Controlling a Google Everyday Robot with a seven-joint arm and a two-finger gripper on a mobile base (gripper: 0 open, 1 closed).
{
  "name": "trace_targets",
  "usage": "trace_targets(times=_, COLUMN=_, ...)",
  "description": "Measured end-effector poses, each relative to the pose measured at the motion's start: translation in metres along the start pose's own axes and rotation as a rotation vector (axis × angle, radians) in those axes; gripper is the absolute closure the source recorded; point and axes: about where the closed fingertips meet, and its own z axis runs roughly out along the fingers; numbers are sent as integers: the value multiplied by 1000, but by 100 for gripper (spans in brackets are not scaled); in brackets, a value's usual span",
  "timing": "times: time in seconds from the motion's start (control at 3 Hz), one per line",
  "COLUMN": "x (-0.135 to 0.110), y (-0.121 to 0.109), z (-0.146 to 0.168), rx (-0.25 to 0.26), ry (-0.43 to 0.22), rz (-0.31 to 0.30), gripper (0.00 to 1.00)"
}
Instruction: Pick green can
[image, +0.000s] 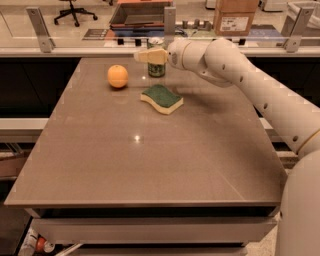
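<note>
Green can (156, 70) upright at far table (100, 165) edge, right of orange (118, 76), beyond sponge (161, 98). Arm (260, 90) stretched in from right, gripper (145, 55) level across can's middle, pointing left. Spread or closed: cannot tell.

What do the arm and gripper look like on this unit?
The arm is smooth white, made of rounded tubular segments with bulbous joints. It has small dark dots along its side and a thin yellow band near the lower end. No loose cables show. The gripper is pale cream, at the far edge of the table by the green can.
</note>
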Motion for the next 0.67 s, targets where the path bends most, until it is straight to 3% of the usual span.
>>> trace_targets(times=0.67, x=1, y=4, z=4, rx=-7, ry=1, rz=1, gripper=40)
